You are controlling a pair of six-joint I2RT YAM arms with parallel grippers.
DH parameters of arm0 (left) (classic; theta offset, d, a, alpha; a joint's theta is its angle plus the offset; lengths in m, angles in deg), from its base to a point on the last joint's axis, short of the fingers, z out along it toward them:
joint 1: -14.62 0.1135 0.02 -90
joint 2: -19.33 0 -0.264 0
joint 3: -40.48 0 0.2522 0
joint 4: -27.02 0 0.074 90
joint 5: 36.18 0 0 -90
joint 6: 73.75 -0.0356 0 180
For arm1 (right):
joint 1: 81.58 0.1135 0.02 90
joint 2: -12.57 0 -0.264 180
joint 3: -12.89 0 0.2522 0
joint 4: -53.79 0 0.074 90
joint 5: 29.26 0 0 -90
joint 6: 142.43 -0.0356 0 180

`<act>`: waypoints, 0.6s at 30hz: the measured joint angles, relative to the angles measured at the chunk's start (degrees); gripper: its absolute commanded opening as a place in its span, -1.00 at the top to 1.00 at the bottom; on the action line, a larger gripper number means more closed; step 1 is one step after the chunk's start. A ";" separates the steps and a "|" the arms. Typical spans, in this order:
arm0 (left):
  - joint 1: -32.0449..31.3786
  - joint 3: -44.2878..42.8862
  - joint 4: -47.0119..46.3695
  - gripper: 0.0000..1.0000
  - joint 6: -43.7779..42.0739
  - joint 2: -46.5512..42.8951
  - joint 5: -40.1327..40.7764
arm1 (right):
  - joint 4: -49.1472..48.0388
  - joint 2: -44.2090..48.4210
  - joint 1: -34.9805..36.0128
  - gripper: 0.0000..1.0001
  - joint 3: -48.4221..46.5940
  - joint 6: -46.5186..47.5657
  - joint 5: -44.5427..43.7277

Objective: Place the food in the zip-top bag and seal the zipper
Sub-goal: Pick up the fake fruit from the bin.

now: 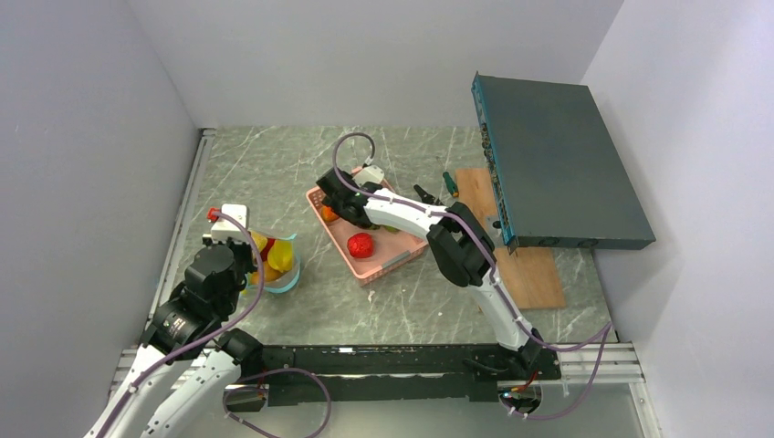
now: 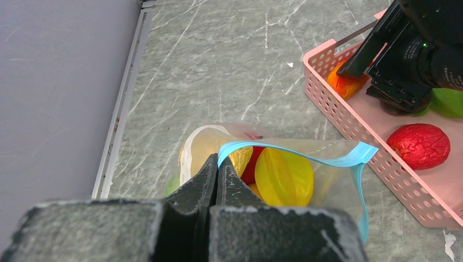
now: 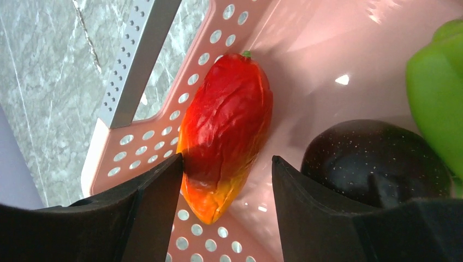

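The left gripper (image 2: pixel 217 165) is sitting fully closed, pinching the mouth edge of the zip-top bag (image 2: pixel 333 185) at one end of the zipper (image 2: pixel 349 160). The bag is standing on the marbled table (image 2: pixel 218 71), just left of the pink basket (image 2: pixel 349 117), with its mouth gaping open and the teal strip curving away from the fingers. Food is already lying inside it: a yellow piece (image 2: pixel 284 177) is pressing against the clear wall and a red piece (image 2: pixel 251 168) is showing behind it.

The right gripper (image 3: pixel 226 161) is reaching into the far end of the basket with its jaws set wide apart. They are straddling the lower end of a red-orange piece (image 3: pixel 226 120) lying against the slotted wall; one finger (image 3: pixel 158 196) is sitting right at its side, and nothing is clamped. A dark purple piece (image 3: pixel 371 158) and a green piece (image 3: pixel 437 93) are lying just beside it. A bumpy red piece (image 2: pixel 419 146) is lying nearer the basket's middle.
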 measured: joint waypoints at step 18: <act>1.64 0.00 -0.94 1.00 -0.02 1.68 -0.68 | -6.54 -1.33 -1.16 0.31 1.51 -1.68 1.95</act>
